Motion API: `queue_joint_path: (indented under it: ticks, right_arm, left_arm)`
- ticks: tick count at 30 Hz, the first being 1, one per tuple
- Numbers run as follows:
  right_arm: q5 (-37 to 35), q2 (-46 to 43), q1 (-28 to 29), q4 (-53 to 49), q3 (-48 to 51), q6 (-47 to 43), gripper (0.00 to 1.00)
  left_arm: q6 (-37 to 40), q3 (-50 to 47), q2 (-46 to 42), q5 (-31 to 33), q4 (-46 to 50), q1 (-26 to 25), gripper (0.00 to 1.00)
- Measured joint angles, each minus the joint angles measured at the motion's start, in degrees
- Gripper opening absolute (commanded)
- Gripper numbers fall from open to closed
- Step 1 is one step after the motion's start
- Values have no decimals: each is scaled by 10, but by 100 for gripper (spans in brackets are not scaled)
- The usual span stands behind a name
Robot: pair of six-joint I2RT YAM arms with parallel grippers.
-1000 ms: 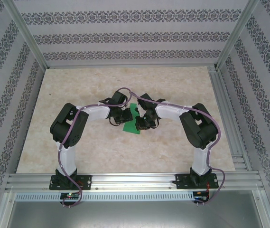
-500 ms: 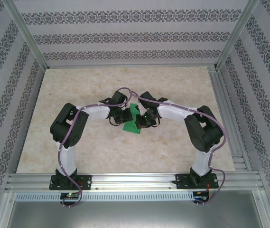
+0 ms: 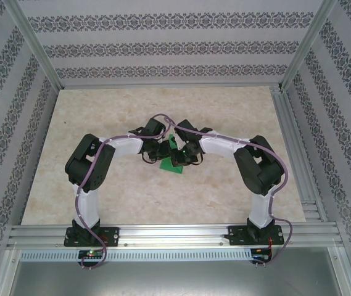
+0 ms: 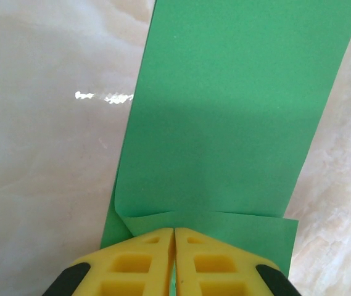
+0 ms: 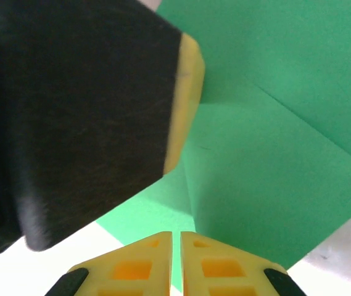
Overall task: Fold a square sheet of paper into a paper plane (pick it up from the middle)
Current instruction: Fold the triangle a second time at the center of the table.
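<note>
The square sheet of paper (image 3: 170, 165) is bright green, partly folded, and lies mid-table between my two arms. In the left wrist view the paper (image 4: 224, 123) lies flat with a crease across it just ahead of my left gripper (image 4: 174, 230), which is shut with its tips on the lower layer. My left gripper (image 3: 163, 154) and right gripper (image 3: 176, 158) nearly touch over the sheet. My right gripper (image 5: 176, 233) is shut at the near edge of the paper (image 5: 274, 185), where a darker flap's crease meets its tips. A green corner shows between the gripper heads.
The left gripper's black finger with its yellow pad (image 5: 184, 92) looms close in the right wrist view. The marble-pattern table (image 3: 101, 117) is ringed by patterned walls and aluminium posts (image 3: 36, 49). A metal rail (image 3: 175, 234) runs along the near edge by the arm bases.
My right gripper has slid left toward the left gripper. The left arm has stayed in place.
</note>
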State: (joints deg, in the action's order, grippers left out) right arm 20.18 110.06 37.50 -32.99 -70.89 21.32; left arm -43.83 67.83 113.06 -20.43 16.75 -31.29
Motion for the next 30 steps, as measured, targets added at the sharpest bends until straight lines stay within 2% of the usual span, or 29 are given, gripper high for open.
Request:
queue_joint_path:
  ticks: [30]
  right_arm:
    - [-7,7,0,-24,18,-31,13]
  left_arm:
    - [-2,0,0,2,0,0,11]
